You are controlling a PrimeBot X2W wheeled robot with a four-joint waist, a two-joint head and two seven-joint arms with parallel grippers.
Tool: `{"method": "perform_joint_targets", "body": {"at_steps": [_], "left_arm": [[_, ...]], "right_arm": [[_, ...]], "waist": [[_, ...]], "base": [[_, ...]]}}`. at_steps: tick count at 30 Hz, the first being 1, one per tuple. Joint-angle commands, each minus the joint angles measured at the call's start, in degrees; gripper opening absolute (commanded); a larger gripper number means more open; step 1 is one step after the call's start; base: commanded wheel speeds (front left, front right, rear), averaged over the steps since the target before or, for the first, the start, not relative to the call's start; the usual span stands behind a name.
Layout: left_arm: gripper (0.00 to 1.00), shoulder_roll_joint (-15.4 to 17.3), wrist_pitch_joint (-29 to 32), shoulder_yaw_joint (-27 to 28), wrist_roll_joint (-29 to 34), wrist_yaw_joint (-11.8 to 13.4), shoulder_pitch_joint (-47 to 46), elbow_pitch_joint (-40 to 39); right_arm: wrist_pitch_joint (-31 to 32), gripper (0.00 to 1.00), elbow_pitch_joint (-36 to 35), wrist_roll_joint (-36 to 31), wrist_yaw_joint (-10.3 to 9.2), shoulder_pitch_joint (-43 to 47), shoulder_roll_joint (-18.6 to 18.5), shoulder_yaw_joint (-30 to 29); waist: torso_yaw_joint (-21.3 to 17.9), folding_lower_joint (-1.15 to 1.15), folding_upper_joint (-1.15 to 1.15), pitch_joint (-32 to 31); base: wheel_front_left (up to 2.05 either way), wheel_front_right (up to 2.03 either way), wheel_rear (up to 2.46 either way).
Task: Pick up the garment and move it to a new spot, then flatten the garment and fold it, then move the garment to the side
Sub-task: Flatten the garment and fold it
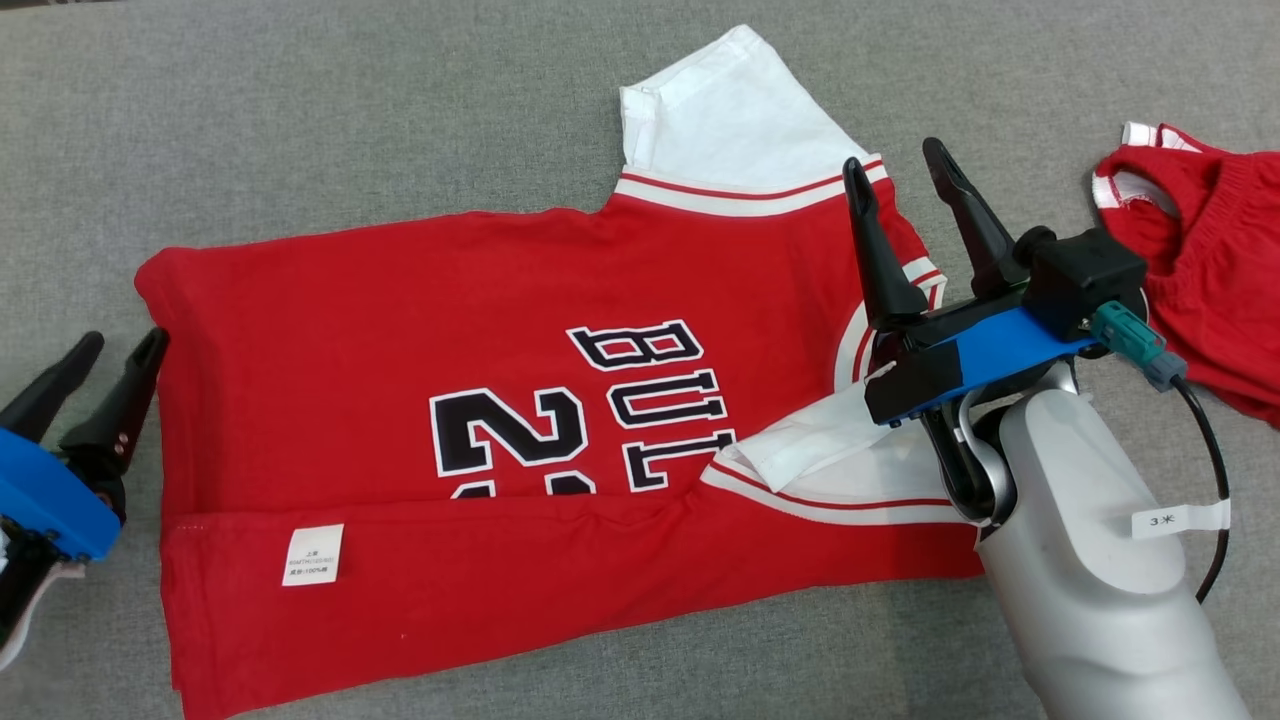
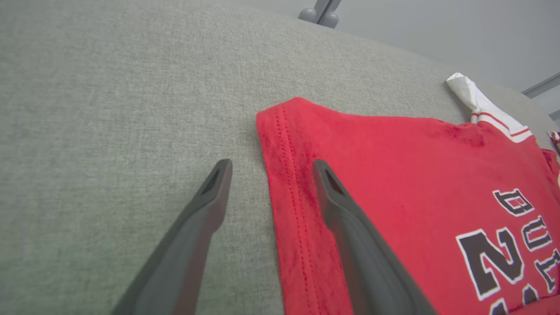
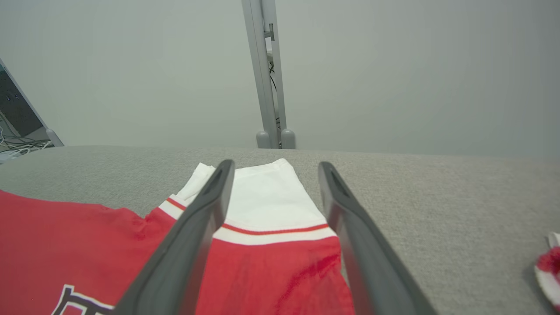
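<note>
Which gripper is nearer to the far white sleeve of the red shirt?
Right. The right gripper is just beside that sleeve, over the shirt; the left gripper is at the hem, at the opposite end.

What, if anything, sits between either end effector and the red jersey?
Nothing visible. The open left end effector straddles the hem edge of the red jersey, and the open right end effector hangs over its shoulder by the white sleeve. A second red garment lies off to the right, apart.

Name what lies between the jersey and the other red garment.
Head view: grey tabletop between jersey and red garment, the open right hand hanging over it.
</note>
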Motion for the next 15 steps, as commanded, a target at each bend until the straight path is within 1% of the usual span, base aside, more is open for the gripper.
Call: {"method": "perform_joint_targets", "body": {"at_steps": [1,7,15], "left_arm": [[1.0,0.35,-0.76,-0.55,-0.02,0.07,0.24,0.05],[1.0,-0.07,-7.4,-5.08,0.12,0.07,-2.55,1.28],[1.0,-1.12,-10.22,-9.63,-0.37,0.07,-6.59,5.31]], "right_arm": [[-0.02,1.0,-0.22,-0.14,0.0,-0.6,-0.25,-0.05],[-0.02,1.0,-0.65,-0.3,0.0,0.04,-0.24,-0.06],[-0.02,1.0,-1.54,0.68,0.0,0.84,-0.25,1.26]], "waist": [[0.05,-0.01,-0.02,0.07],[-0.2,-0.01,-0.02,0.44],[-1.32,-0.01,-0.02,0.79]], "base": [[0.0,0.0,0.0],[0.0,0.0,0.0],[0.0,0.0,0.0]]}}
